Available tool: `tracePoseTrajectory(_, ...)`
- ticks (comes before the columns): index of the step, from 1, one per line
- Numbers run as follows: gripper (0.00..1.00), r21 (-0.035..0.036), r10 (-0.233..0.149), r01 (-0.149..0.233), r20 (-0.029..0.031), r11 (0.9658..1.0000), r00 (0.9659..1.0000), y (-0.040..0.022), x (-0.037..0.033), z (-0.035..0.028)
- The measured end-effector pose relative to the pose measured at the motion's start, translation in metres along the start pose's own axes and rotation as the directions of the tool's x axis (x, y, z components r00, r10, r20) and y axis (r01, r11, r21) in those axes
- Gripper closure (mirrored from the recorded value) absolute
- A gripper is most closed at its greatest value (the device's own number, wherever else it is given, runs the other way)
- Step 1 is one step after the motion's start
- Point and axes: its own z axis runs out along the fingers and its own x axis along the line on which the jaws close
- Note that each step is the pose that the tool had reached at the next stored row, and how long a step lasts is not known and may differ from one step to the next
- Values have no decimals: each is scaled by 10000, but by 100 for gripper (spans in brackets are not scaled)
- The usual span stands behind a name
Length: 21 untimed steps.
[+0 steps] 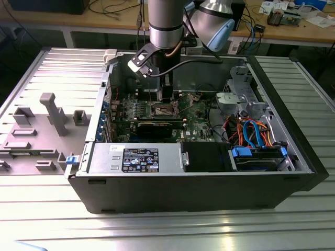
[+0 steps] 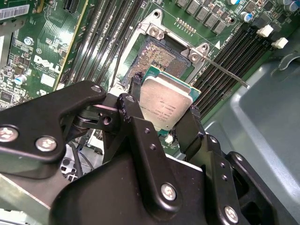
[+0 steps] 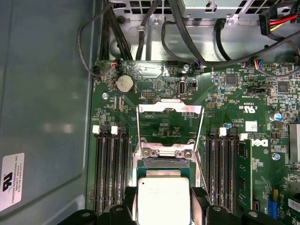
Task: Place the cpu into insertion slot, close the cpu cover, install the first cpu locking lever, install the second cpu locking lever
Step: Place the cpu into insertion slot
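**A:** What is gripped, and where?

**B:** The cpu is clamped by two opposite edges between the fingers of the tool. In the exterior view the tool is seen at the upper middle of the frame, inside the open computer case on the ribbed counter.

**A:** And the socket?

**B:** The insertion slot lies just beside and partly under the chip, with much of its dark pin field uncovered. The chip is judged not yet seated. The cpu cover stands raised, apart from the chip.

**A:** What could go wrong?

**B:** Pins could be bent if the chip were set down skewed or offset, since its edges are not squared to the silvery rim in the second wrist view. A slip is also possible, as only narrow edges are gripped.

**A:** How much room is there?

**B:** Little. The rim is barely wider than the chip. Memory slots flank the socket closely on both sides, and a locking lever juts out near one finger. Open room is found only above.
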Motion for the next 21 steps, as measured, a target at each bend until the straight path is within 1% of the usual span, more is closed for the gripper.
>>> tracePoseTrajectory(7, 46, 0, 0, 0, 0, 10000, 10000, -3, 0, 5)
tracePoseTrajectory(9, 46, -1, 1, -1, -1, 10000, 10000, -13, 0, 9)
tracePoseTrajectory(10, 46, -7, 1, -1, -2, 10000, 10000, -33, 1, 34)
tracePoseTrajectory(12, 46, -7, 13, -13, 1, 10000, 10000, -40, 3, 87)
tracePoseTrajectory(13, 46, -15, 249, -249, 16, 9997, 9997, -43, 2, 124)
tracePoseTrajectory(14, 46, -18, 332, -332, 20, 9994, 9994, -45, 2, 151)
tracePoseTrajectory(17, 46, -16, 268, -268, 17, 9996, 9996, -51, -2, 245)
tracePoseTrajectory(19, 46, -15, 266, -266, 18, 9996, 9996, -52, -3, 262)
tracePoseTrajectory(21, 46, -14, 266, -266, 19, 9996, 9996, -52, -3, 262)
